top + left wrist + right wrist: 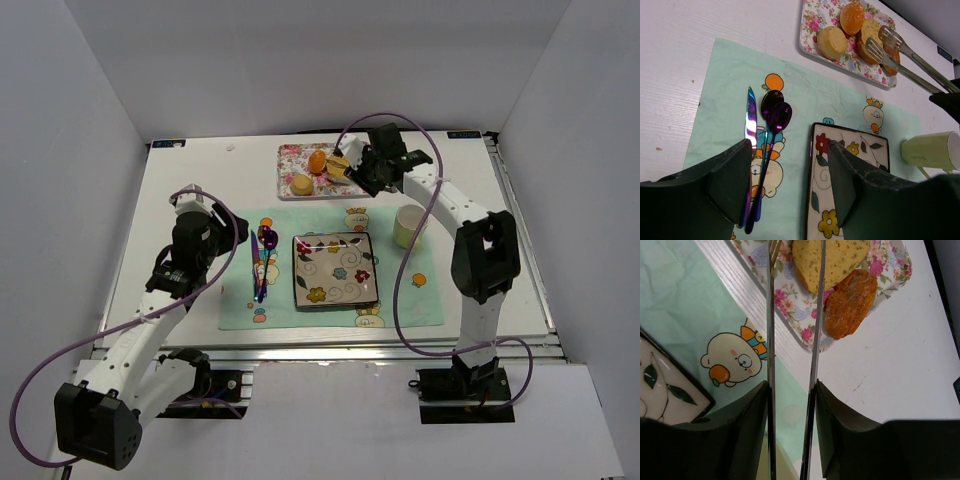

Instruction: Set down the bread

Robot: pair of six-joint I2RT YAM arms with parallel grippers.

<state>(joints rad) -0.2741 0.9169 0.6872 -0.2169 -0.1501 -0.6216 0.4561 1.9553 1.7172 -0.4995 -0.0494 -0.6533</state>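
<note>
Four pieces of bread (832, 42) lie on the floral tray (290, 155) at the far side of the tabletop (200, 170), well apart from the patterned plate (335, 272). The right end effector (792, 390) grips a pair of metal tongs (771, 340) between its fingers, their tines reaching over the flat seeded slice (832, 260). That slice looks light, soft and crumbly. A hard squeeze would probably crush or tear it, so a gentle pinch across its broad middle seems wisest. The smooth tines may let it slip if tilted. The left end effector (789, 150) hangs with jaws spread wide and empty above the placemat (730, 75), near the cutlery (777, 115).
</note>
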